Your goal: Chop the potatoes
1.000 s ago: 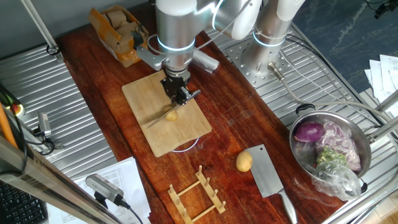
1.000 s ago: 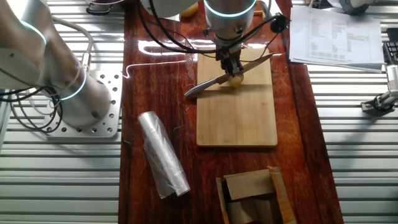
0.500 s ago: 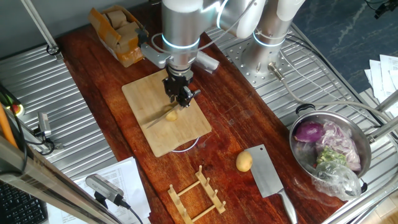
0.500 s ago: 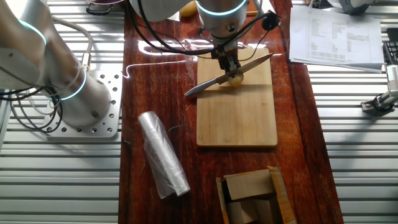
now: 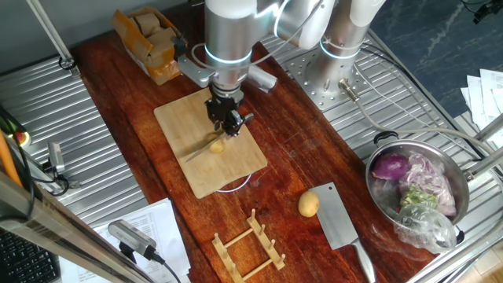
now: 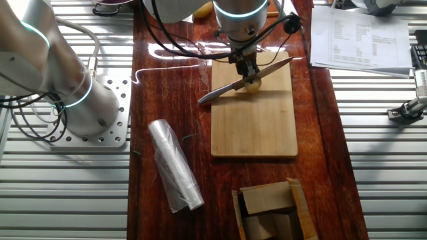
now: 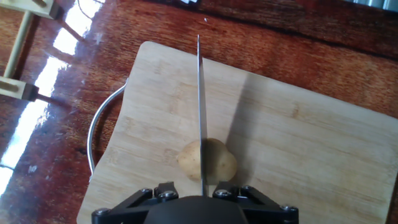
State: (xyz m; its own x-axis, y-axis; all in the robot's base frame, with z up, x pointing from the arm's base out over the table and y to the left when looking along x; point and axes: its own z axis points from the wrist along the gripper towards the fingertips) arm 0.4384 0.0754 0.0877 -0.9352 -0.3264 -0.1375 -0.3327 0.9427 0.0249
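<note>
The gripper (image 5: 226, 120) grips a knife (image 7: 201, 112), blade edge-down on the potato (image 7: 207, 160) lying directly beneath the fingers on the cutting board (image 7: 298, 149). The fingertips are cut off in the hand view.

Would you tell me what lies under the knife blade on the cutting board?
A small potato sits under the knife, on the cutting board. How deep the edge has cut is hidden.
</note>
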